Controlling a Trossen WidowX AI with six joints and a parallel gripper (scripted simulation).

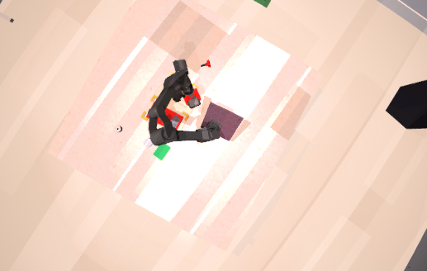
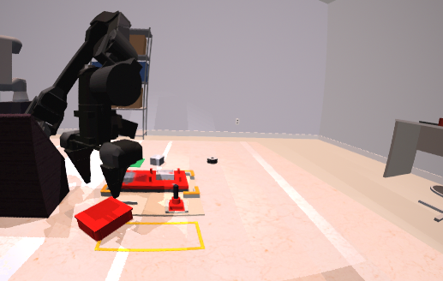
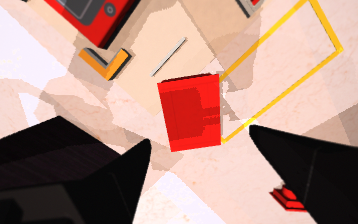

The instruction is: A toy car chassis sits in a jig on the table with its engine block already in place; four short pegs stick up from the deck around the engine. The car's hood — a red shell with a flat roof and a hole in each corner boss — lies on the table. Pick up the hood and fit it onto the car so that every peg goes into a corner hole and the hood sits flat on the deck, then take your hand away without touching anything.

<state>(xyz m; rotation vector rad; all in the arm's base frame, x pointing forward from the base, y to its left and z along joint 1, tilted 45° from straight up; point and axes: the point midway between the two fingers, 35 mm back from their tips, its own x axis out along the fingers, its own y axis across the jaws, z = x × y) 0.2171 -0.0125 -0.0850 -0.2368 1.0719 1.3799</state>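
Note:
The red hood (image 2: 104, 216) (image 3: 191, 115) lies flat side up on the table, turned at an angle, across the left end of the yellow outline. Its corner holes are not visible. My gripper (image 2: 102, 189) (image 3: 198, 136) is open and empty above the hood, its fingertips spread wider than the hood in the wrist view. The red chassis (image 2: 156, 186) (image 3: 99, 38) (image 1: 173, 113) sits behind the hood in the jig, between orange corner brackets (image 2: 191, 194) (image 3: 116, 67). The grey engine block (image 2: 164, 175) is on its deck, with thin red pegs (image 2: 151, 172) standing up near it.
A dark block (image 1: 226, 119) (image 2: 6, 171) (image 3: 41, 150) stands left of the hood. A red-based black lever (image 2: 176, 203) stands in front of the chassis. A small red piece (image 1: 207, 64) (image 3: 284, 198) is near one finger in the wrist view. A green piece (image 1: 162, 151) and black wheel (image 2: 212, 160) lie farther off.

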